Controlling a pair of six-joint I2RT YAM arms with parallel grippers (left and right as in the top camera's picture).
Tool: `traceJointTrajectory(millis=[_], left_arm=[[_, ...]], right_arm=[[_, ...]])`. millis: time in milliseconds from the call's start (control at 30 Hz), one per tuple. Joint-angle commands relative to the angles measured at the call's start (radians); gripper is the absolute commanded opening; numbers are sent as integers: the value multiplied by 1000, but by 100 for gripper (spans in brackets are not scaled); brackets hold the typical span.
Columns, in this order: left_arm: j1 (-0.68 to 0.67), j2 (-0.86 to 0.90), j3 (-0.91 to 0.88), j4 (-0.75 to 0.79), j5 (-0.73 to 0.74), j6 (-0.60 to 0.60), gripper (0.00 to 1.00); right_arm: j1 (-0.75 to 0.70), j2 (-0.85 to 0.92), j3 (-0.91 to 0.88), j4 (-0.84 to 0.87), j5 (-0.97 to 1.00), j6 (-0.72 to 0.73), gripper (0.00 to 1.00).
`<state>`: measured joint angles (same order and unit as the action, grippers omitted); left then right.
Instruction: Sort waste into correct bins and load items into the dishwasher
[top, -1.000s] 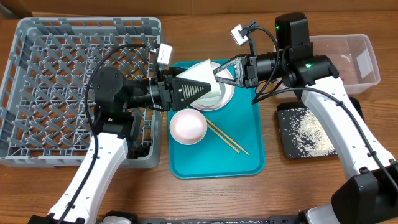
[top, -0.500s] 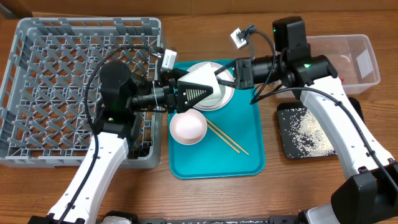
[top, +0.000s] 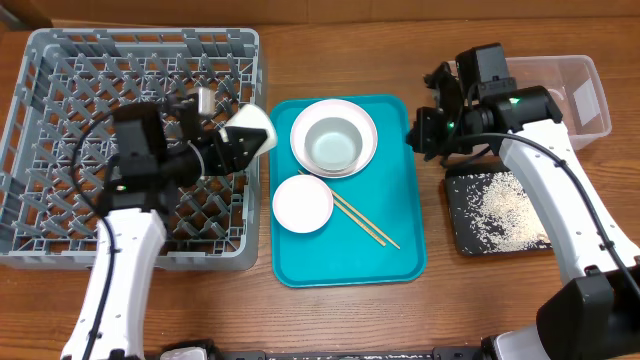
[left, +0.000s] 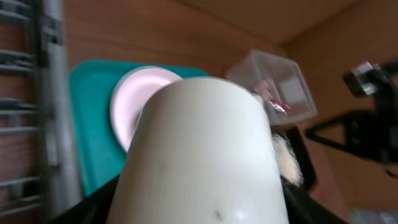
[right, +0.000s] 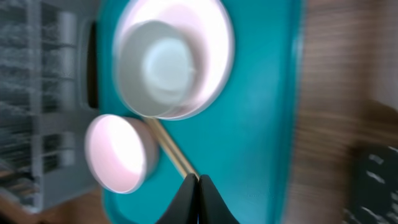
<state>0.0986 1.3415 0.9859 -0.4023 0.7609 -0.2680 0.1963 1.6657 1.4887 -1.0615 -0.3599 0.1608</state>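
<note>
Cup (top: 252, 127), smooth, white and tapered, clamped in left tool (top: 240, 143).

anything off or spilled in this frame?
Nothing stands out. The rice grains lie scattered but inside the black tray; none visible outside it. The chopsticks lie diagonal on the teal tray, by the white bowl. The left hand holds the cup tipped sideways at the rack edge.

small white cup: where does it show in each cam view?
Overhead: small white cup held in the left end effector, at the right edge of the dish rack, left of the teal tray.
Left wrist: the cup fills the centre foreground.
Right wrist: not in it.
Shared landmark: the teal tray, left in the left wrist view, centre in the right wrist view.
</note>
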Motion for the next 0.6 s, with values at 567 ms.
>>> traceJointTrajectory(millis=[567], left_arm=[[45,-23,292,-842,-1041,-77,4]], right_arm=[[-100,-117,78,-170,225,25,4]])
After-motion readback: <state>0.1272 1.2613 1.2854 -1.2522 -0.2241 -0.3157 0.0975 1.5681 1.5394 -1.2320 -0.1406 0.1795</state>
